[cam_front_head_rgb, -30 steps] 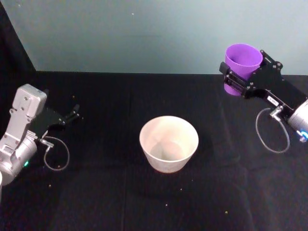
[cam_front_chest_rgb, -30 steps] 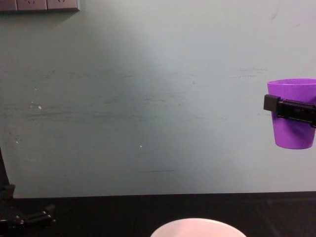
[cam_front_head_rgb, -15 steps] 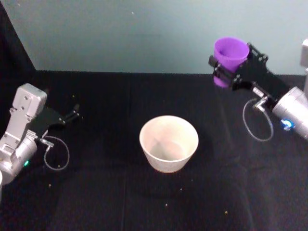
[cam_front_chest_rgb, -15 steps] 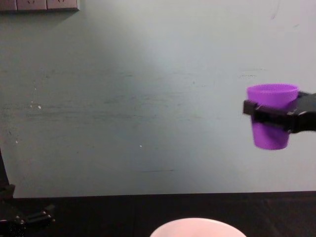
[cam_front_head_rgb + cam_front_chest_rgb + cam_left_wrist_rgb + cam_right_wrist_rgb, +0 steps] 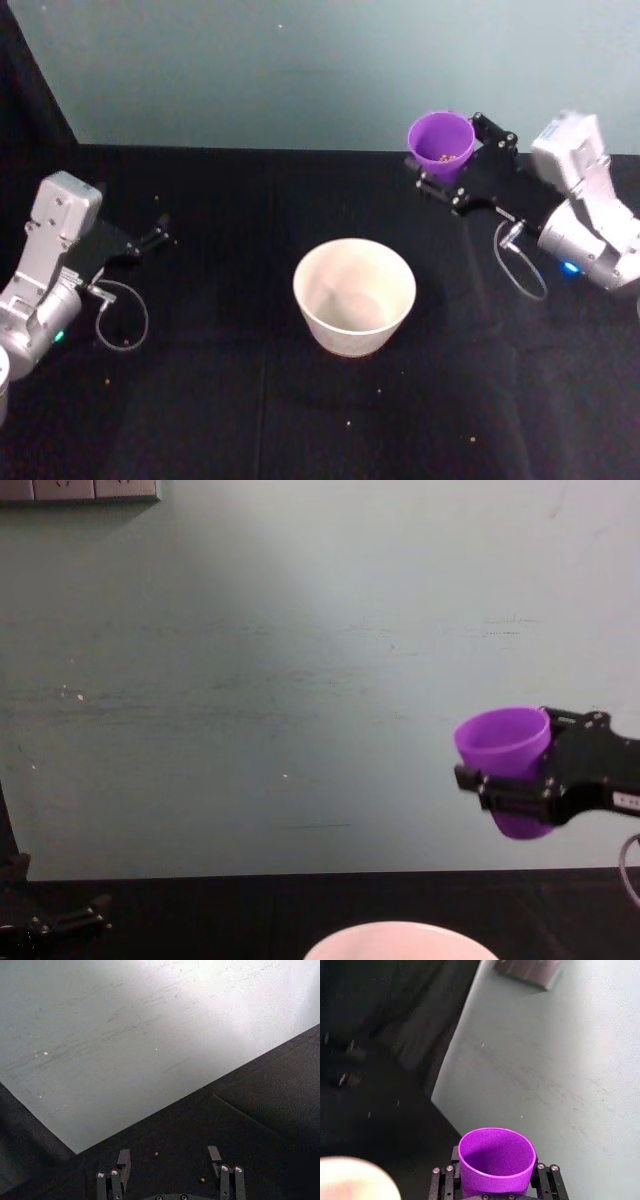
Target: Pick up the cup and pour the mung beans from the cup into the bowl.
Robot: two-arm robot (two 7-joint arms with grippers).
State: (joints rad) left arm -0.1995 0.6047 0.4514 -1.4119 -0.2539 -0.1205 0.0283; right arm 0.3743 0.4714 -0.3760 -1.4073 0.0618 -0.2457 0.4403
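Observation:
My right gripper [image 5: 458, 165] is shut on the purple cup [image 5: 440, 144], holding it in the air behind and to the right of the bowl [image 5: 353, 296]. In the chest view the cup [image 5: 507, 763] tilts slightly leftward above the bowl's rim [image 5: 400, 937], with the right gripper [image 5: 520, 785] around it. Small beans show inside the cup in the head view. The right wrist view looks into the cup [image 5: 495, 1160], with the bowl [image 5: 350, 1180] at a lower corner. The pale bowl stands upright at the table's middle. My left gripper [image 5: 160, 232] rests open at the left, its fingers [image 5: 122, 1160] spread apart.
A black cloth covers the table [image 5: 220, 400], with a few stray beans [image 5: 347, 423] scattered near the front. A grey-green wall [image 5: 300, 70] rises behind the table's far edge.
The right gripper has carried the cup leftward and lower, closer to the bowl, and the cup now tilts slightly. The left arm has stayed put.

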